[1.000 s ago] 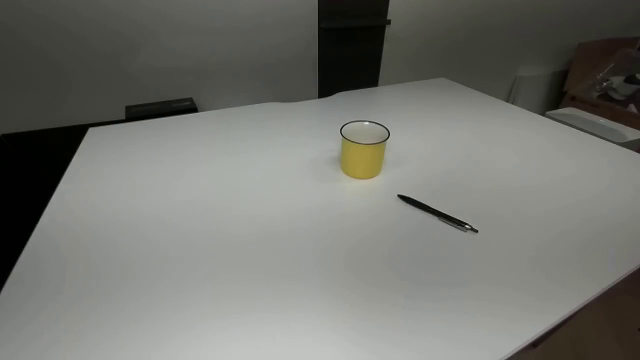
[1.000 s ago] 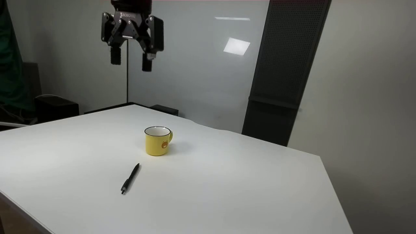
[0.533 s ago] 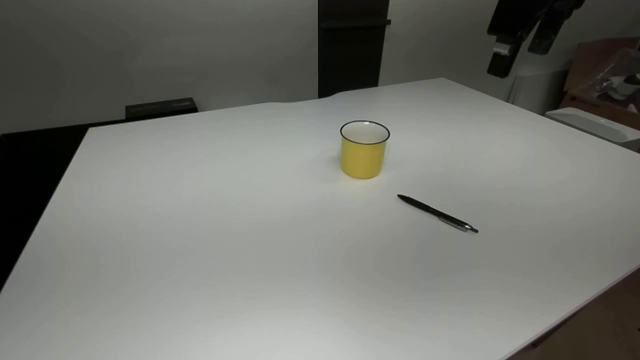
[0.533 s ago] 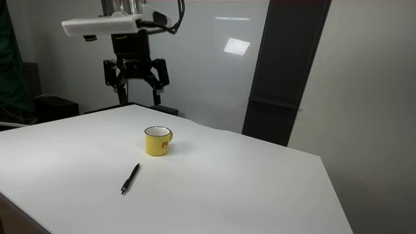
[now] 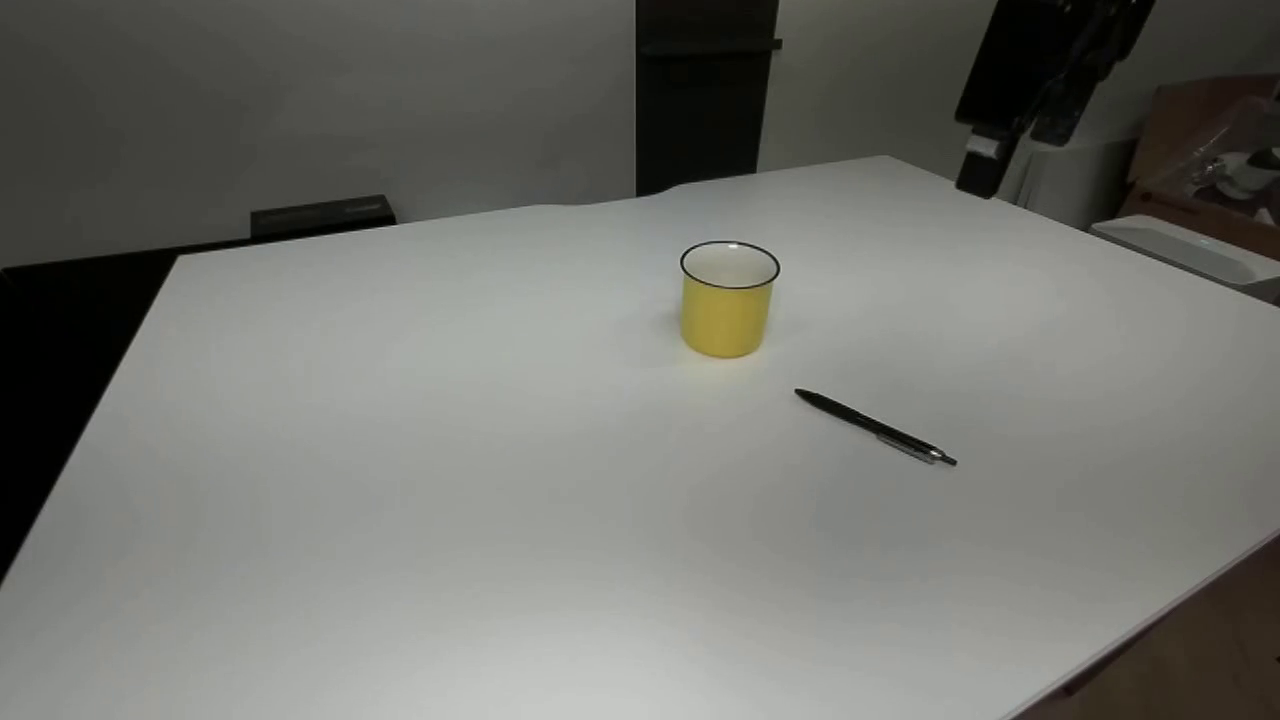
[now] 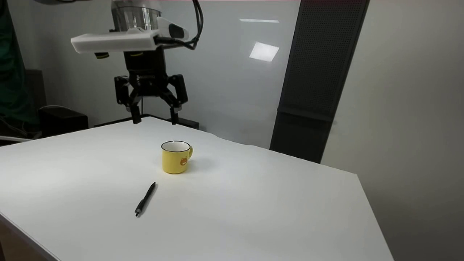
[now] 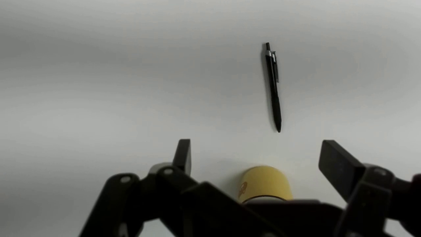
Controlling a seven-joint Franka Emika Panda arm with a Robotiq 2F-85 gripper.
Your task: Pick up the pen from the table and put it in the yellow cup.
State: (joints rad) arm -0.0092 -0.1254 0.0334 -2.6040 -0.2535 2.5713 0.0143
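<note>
The white table [image 6: 261, 210] spreads beneath the black jaws, which stand wide apart, raised above its top. Lower than the jaws, the dark-rimmed yellow mug [image 6: 174, 161] stands upright on the table, and in the wrist view it shows within the gap between them, partly hidden. The black click pen [image 7: 272, 82] lies flat on the table too, near the mug but apart from it, out ahead of the jaws in the wrist view, its tapered tip pointing back toward the gap and its clip end farther off.
</note>
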